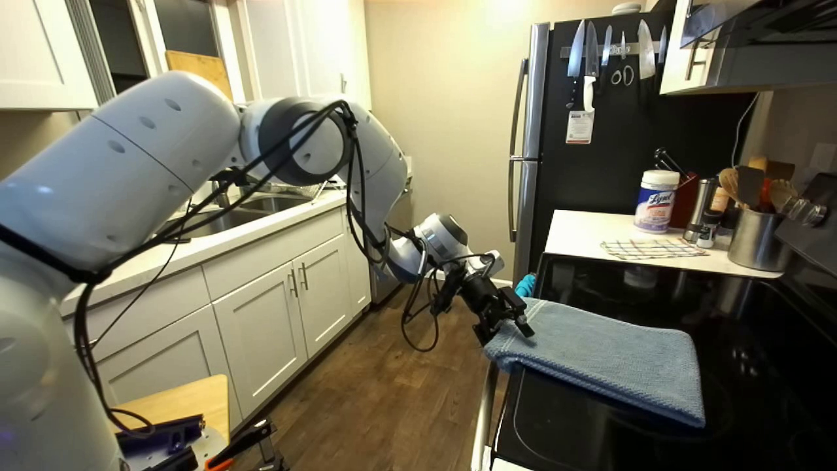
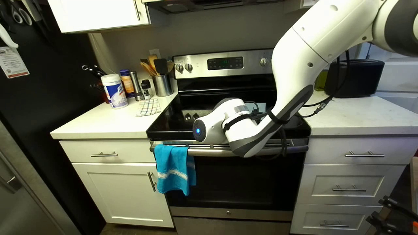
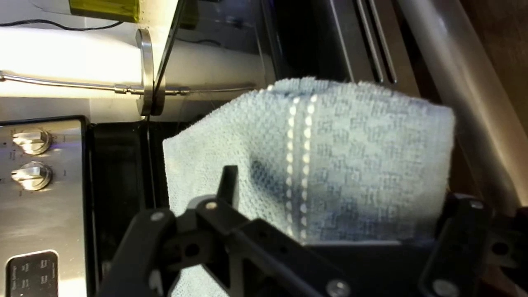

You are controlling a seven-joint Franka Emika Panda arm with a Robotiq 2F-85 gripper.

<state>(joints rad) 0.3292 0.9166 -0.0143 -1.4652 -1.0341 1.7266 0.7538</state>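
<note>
My jaws are standing wide apart at one end of a nubbly blue towel point(image 1: 608, 353). It is lying folded, a soft rectangle, on the glossy black stove point(image 1: 575, 435), drooping past its front edge, white stitching point(image 3: 306, 159) running across.

Pale blue rectangular textured-weave cloth towel point(image 1: 601, 360): folded, stacked layers showing along near long side. Lies mostly flat on black glass stovetop point(image 1: 549, 425), one end squared off toward middle of surface. Opposite end juts past front edge, rumpled and drooping slightly there. Double row of white stitched dashes crosses fabric near overhanging end. In wrist view, knobbly weave clear, shaded dip just beside white dashes, upper edge wavy, lower part partly blocked from sight.
</note>
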